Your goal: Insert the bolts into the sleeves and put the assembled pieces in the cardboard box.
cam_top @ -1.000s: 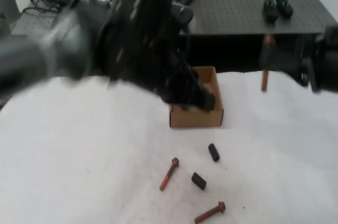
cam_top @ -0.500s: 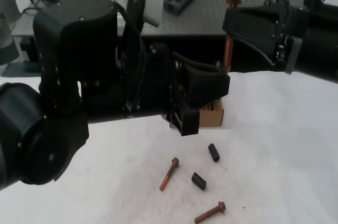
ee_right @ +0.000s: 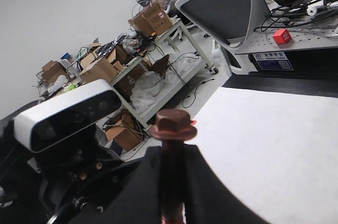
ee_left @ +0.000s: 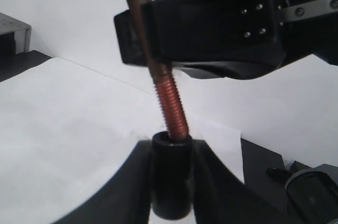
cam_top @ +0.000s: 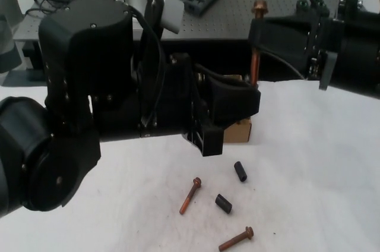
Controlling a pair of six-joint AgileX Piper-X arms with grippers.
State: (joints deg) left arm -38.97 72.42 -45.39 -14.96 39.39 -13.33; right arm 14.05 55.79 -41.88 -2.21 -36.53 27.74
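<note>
While the bolt (ee_left: pixel 168 102) leans a little, with its threaded tip just inside the mouth of the sleeve (ee_left: pixel 171 155), a push off the sleeve's axis could jam the threads on the rim or lever the sleeve out of its hold. The left end effector (ee_left: pixel 171 192) is clamped on the sleeve's sides, and the right end effector (cam_top: pixel 257 35) grips the bolt's shank under the head. Either hold may slip, I judge, if force builds. The pair hangs high above the desk, so a dropped part might land there unassembled. On the desk (cam_top: pixel 309 175), at six o'clock from the box, lie loose bolts (cam_top: pixel 190 195) and loose sleeves (cam_top: pixel 240 171), well apart from both arms.
</note>
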